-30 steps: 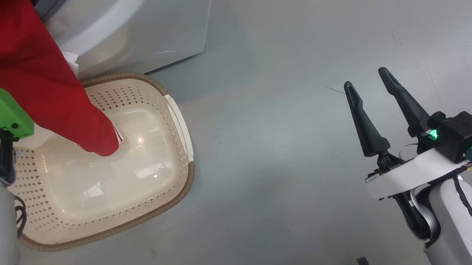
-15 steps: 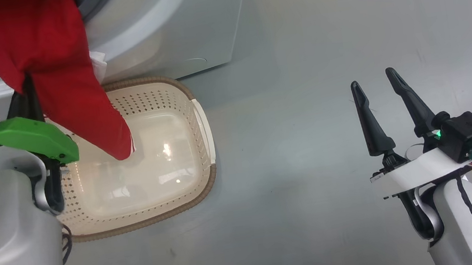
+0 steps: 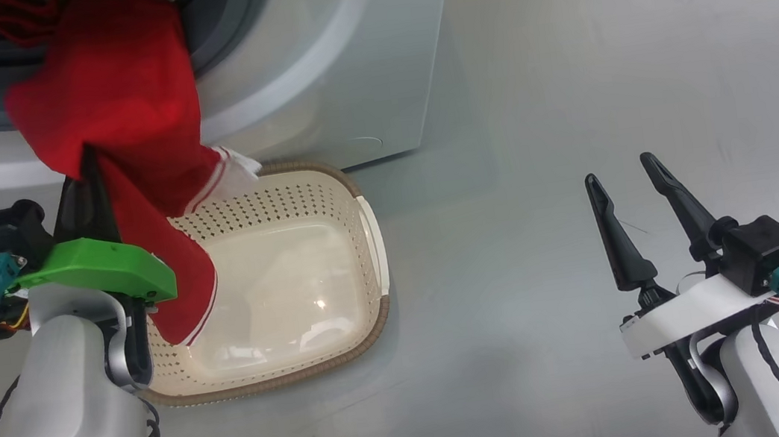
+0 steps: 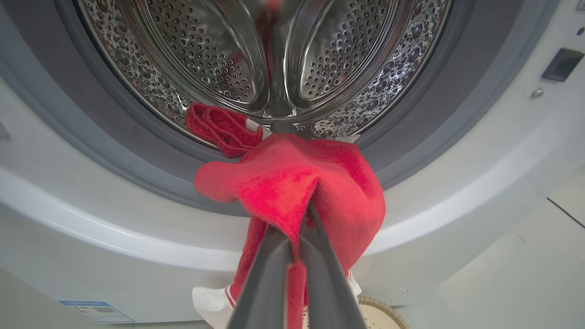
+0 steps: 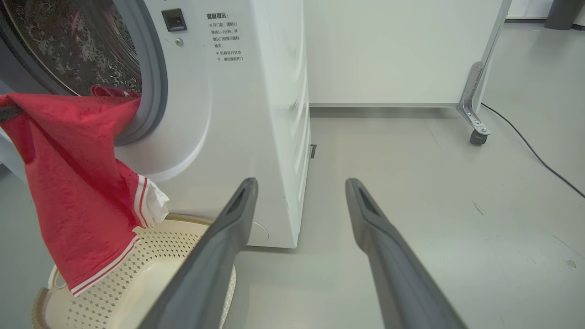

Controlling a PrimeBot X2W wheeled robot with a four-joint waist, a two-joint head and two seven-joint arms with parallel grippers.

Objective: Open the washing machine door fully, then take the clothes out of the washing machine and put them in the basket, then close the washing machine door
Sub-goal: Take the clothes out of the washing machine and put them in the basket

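Left forearm point(image 3: 64, 434) rises in front of the washing machine point(image 3: 336, 45), wrist bent so the green bracket point(image 3: 103, 271) lies flat and the fingers point at the machine's round opening. Left gripper point(image 4: 305, 214) is clenched, both dark fingers pressed together on a fold of the red garment point(image 3: 117, 96) just outside the opening. The garment drapes over the machine's grey rubber ring point(image 4: 114, 151) and hangs down the white front panel. One white-banded end dangles low in front of the machine, over the basket point(image 3: 373, 251); a white-trimmed end sits against the panel near the basket's brown rim. A second red piece point(image 4: 219, 128) lies at the lip of the steel drum point(image 4: 228, 59), partly behind the held garment; whether the two are joined cannot be told. The basket stands on the floor point(image 3: 529, 80) close against the machine's front, below the opening, and its bottom is bare. Right gripper point(image 3: 619, 169) is well off to the machine's right side, above the floor. Its forearm is upright, its two long fingers are spread apart in a V, and it holds nothing. In the right wrist view those fingers point past the machine's front corner.
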